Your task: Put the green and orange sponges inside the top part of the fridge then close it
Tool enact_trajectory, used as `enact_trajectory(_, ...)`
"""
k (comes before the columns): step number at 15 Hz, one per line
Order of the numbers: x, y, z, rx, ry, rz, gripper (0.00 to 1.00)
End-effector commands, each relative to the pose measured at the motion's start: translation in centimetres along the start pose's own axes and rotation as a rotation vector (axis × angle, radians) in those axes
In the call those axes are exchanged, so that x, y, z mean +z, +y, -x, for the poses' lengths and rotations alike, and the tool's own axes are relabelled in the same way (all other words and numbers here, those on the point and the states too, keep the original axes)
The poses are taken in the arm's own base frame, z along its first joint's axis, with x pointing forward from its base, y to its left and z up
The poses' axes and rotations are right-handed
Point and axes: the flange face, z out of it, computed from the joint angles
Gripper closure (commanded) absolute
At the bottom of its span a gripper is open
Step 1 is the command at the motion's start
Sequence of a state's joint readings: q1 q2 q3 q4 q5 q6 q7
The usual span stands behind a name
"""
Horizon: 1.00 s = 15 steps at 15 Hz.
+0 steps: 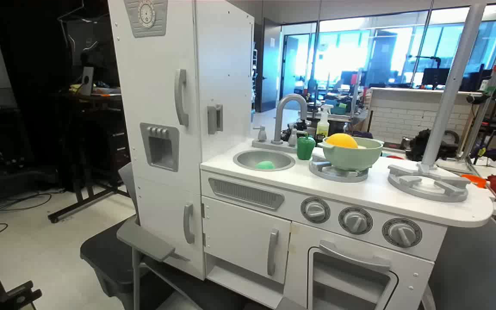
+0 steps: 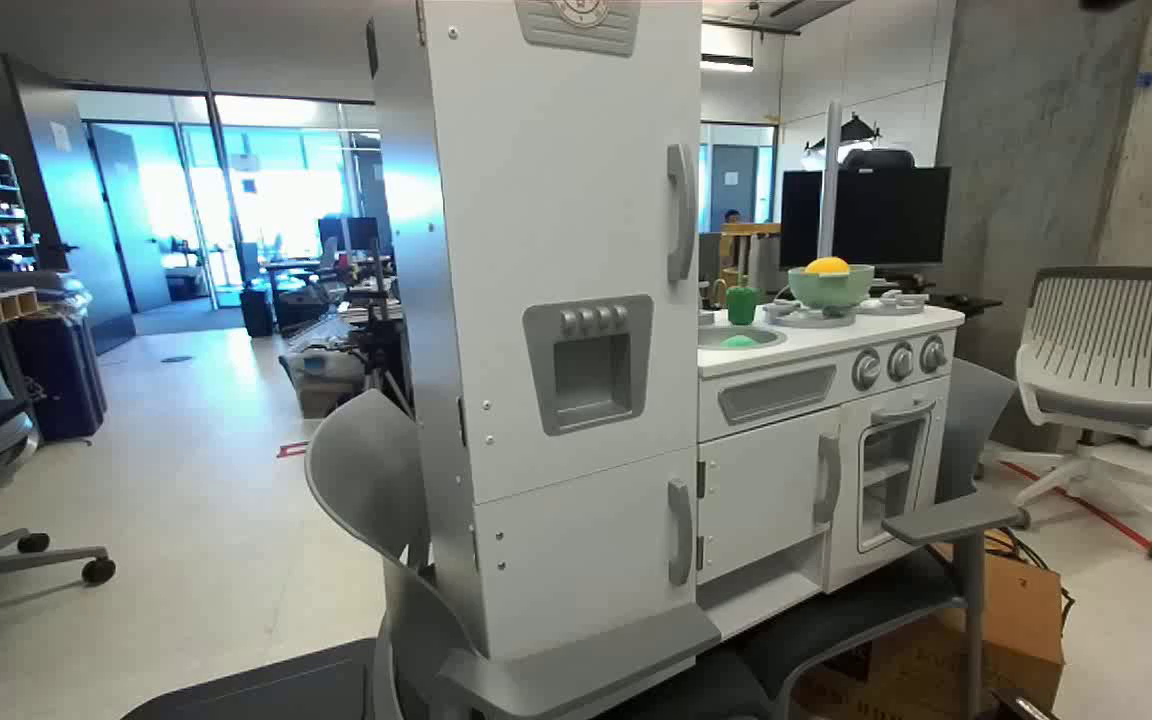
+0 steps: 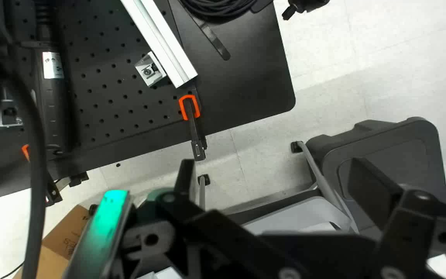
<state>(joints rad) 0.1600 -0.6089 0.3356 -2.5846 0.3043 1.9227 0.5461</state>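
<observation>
So the green sponge (image 1: 265,165) is down in the sink (image 1: 248,158) in both exterior views, just a rounded green shape in there, too small to make out much more. The orange sponge (image 1: 341,140), honestly more of a smooth yellow-orange dome, so can't swear it's a sponge, sits in the pale green bowl (image 1: 351,160) and pokes up over the rim. Bowl's on a grey burner (image 1: 338,177) on the white worktop (image 1: 299,180), and a green pepper (image 1: 305,148) stands just beside the sink. As for the jaws, they're in the wrist view and well apart from both sponges, hanging over floor (image 3: 254,166) with what looks like a grey chair (image 3: 300,215) underneath; can't tell which direction the sponges are from there. They're spread wide, big gap between the two sides, floor showing right through it, holding nothing and not touching anything as far as I can see. Over on the fridge (image 2: 576,250), the top door (image 1: 157,77) is closed and so is the lower door (image 1: 166,211), and both exterior views show that.
</observation>
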Motion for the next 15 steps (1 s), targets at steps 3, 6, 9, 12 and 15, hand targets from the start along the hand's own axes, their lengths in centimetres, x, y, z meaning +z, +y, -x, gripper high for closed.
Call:
enact_trajectory(3, 0.0, 0.0, 0.0, 0.000, 0.000, 0.000, 0.00)
enact_trajectory(6, 0.0, 0.0, 0.0, 0.000, 0.000, 0.000, 0.00)
enact_trajectory(9, -0.1, -0.1, -0.6, -0.030, 0.016, 0.026, 0.00)
enact_trajectory(12, -0.7, 0.3, -2.3, -0.048, 0.042, 0.063, 0.00)
enact_trajectory(15, -1.9, 1.2, -4.6, -0.072, 0.072, 0.100, 0.00)
